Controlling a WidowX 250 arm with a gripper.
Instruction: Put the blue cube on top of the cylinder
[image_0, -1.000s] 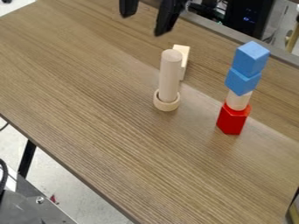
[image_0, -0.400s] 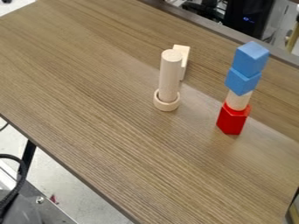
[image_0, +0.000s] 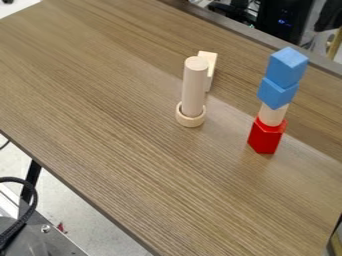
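On wood table (image_0: 137, 142), two blue cubes (image_0: 283, 77), one red block (image_0: 266, 136).

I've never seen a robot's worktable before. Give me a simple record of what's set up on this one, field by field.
Surface: wood-grain table
Stack, top down: upper blue cube, lower blue cube, short pale cylinder, red block
Cube alignment: upper one turned relative to the lower
Standing alone: tall pale cylinder, upright in a pale ring
Behind it: pale block, partly hidden
Stack's place: right of the tall cylinder in the picture
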